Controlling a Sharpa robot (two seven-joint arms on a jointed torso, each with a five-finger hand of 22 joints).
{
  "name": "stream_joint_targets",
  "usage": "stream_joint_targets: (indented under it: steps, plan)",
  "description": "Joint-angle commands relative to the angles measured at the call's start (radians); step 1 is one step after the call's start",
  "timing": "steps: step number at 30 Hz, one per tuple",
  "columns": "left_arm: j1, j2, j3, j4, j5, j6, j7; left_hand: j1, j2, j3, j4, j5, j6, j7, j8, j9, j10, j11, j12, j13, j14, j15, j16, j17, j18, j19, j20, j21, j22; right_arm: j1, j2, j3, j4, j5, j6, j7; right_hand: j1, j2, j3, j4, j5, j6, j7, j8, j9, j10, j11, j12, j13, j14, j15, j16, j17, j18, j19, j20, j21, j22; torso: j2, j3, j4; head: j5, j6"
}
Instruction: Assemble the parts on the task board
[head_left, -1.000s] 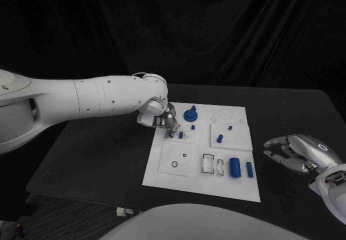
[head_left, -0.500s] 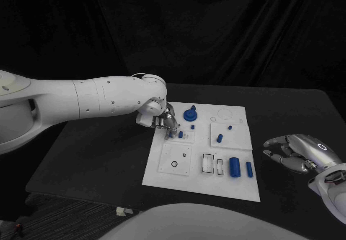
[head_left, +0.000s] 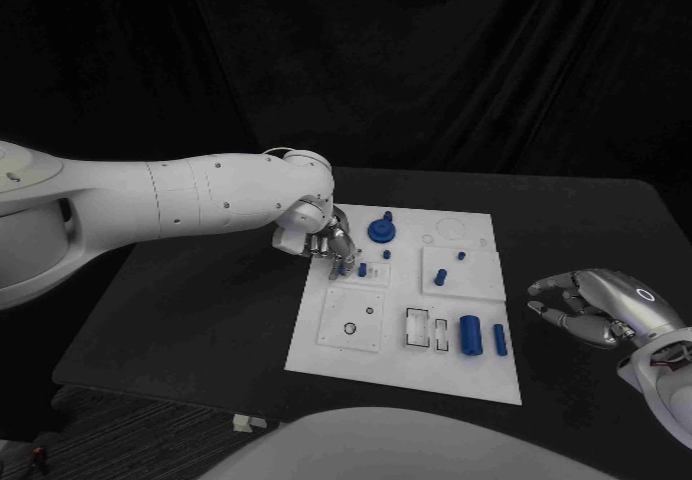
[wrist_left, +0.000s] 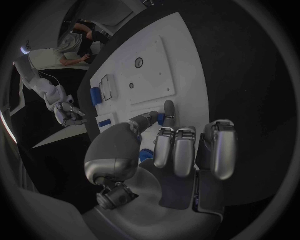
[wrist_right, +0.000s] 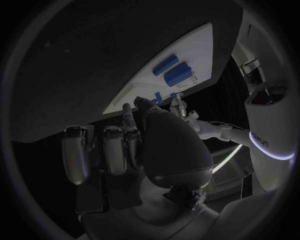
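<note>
Dim, dark surroundings; fisheye-warped wrist views

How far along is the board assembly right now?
Early. A round blue part and some small pegs seem to stand in the task board. The left hand works at a peg near the board's left edge. Two blue cylinders lie loose; right hand idle.
</note>
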Motion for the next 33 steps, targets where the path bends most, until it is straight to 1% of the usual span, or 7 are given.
stream_joint_targets:
  steps: [1, 4, 9, 13, 15, 20, 33]
  plan:
    - [-0.004, 0.000, -0.001, -0.001, 0.000, -0.018, 0.007, -0.004, 0.008, 0.001, -0.001, 0.003, 0.008, 0.002, -0.003, -0.001, 0.060, 0.003, -0.003, 0.231, 0.106, 0.003, -0.005, 0.263, 0.017, 0.036, 0.001, -0.005, 0.222, -0.002, -0.001, 0.000, 0.000, -0.003, 0.005, -0.019, 0.012, 0.001, 0.005, -0.001, 0.005, 0.009, 0.002, -0.002, -0.001, 0.104, 0.000, 0.003, 0.263, 0.106, -0.006, 0.003, 0.263, 0.004, 0.071, -0.006, -0.004, 0.247, 0.001, 0.0000, 0.0002, 0.000, 0.000]
    - [-0.004, 0.000, -0.001, -0.001, 0.000, -0.025, 0.008, -0.010, 0.016, 0.003, 0.005, 0.003, 0.011, 0.002, -0.004, -0.001, 0.059, 0.003, -0.004, 0.230, 0.106, 0.003, -0.005, 0.263, 0.017, 0.036, 0.001, -0.004, 0.222, -0.002, -0.001, 0.000, 0.000, -0.003, 0.006, -0.019, 0.012, 0.001, 0.005, -0.001, 0.005, 0.009, 0.002, -0.002, -0.001, 0.104, 0.000, 0.003, 0.263, 0.106, -0.006, 0.003, 0.263, 0.004, 0.071, -0.006, -0.004, 0.247, 0.001, -0.0001, 0.0003, 0.000, 0.000]
    - [-0.004, -0.003, -0.001, 0.001, 0.000, -0.038, 0.011, -0.013, 0.021, 0.006, 0.008, 0.002, 0.013, 0.002, -0.005, -0.001, 0.059, 0.003, -0.005, 0.229, 0.106, 0.003, -0.005, 0.263, 0.017, 0.036, 0.001, -0.005, 0.222, -0.002, -0.002, 0.000, 0.001, -0.003, 0.007, -0.019, 0.013, 0.001, 0.006, -0.002, 0.006, 0.009, 0.002, -0.002, -0.001, 0.104, 0.000, 0.003, 0.263, 0.106, -0.006, 0.003, 0.263, 0.005, 0.071, -0.006, -0.004, 0.247, 0.001, 0.0000, 0.0003, 0.000, 0.000]
    - [-0.004, -0.006, -0.001, 0.001, 0.000, -0.046, 0.013, -0.013, 0.021, 0.007, 0.007, 0.003, 0.014, 0.002, -0.004, -0.001, 0.058, 0.003, -0.005, 0.229, 0.106, 0.003, -0.005, 0.263, 0.017, 0.036, 0.001, -0.004, 0.222, -0.002, -0.002, 0.000, 0.001, -0.003, 0.008, -0.019, 0.013, 0.001, 0.006, -0.002, 0.006, 0.009, 0.002, -0.002, -0.001, 0.104, 0.000, 0.003, 0.263, 0.106, -0.006, 0.003, 0.263, 0.005, 0.071, -0.006, -0.004, 0.247, 0.000, -0.0001, 0.0007, 0.000, 0.000]
    - [-0.004, -0.007, -0.001, 0.001, 0.000, -0.050, 0.013, -0.013, 0.021, 0.007, 0.007, 0.003, 0.014, 0.002, -0.004, -0.001, 0.058, 0.003, -0.005, 0.229, 0.106, 0.003, -0.005, 0.263, 0.017, 0.036, 0.001, -0.004, 0.222, -0.002, -0.002, 0.000, 0.001, -0.003, 0.009, -0.019, 0.014, 0.002, 0.008, -0.003, 0.007, 0.009, 0.002, -0.002, -0.001, 0.104, 0.001, 0.003, 0.263, 0.106, -0.005, 0.003, 0.263, 0.005, 0.071, -0.006, -0.004, 0.247, 0.000, 0.0001, -0.0006, 0.001, 0.000]
    - [-0.003, -0.009, -0.001, 0.001, 0.000, -0.059, 0.014, -0.013, 0.021, 0.008, 0.006, 0.003, 0.018, 0.001, -0.003, 0.000, 0.058, 0.002, -0.005, 0.229, 0.106, 0.002, -0.005, 0.263, 0.017, 0.037, 0.001, -0.003, 0.223, -0.002, -0.003, 0.000, 0.001, -0.003, 0.010, -0.020, 0.014, 0.002, 0.008, -0.003, 0.007, 0.009, 0.002, -0.002, -0.001, 0.104, 0.001, 0.003, 0.263, 0.106, -0.005, 0.003, 0.263, 0.005, 0.071, -0.006, -0.004, 0.247, 0.000, -0.0003, -0.0003, -0.001, 0.000]
    - [-0.003, -0.014, -0.001, -0.002, 0.000, -0.093, 0.018, -0.010, 0.020, 0.014, -0.002, 0.006, 0.021, -0.001, -0.002, 0.001, 0.058, 0.001, -0.007, 0.228, 0.106, 0.001, -0.005, 0.263, 0.017, 0.037, 0.000, -0.004, 0.222, -0.003, -0.003, 0.000, 0.000, -0.003, 0.014, -0.021, 0.015, 0.003, 0.010, -0.004, 0.008, 0.010, 0.002, -0.001, -0.001, 0.104, 0.001, 0.003, 0.263, 0.106, -0.005, 0.003, 0.263, 0.005, 0.069, -0.006, -0.007, 0.246, -0.001, -0.0001, -0.0019, -0.002, 0.000]
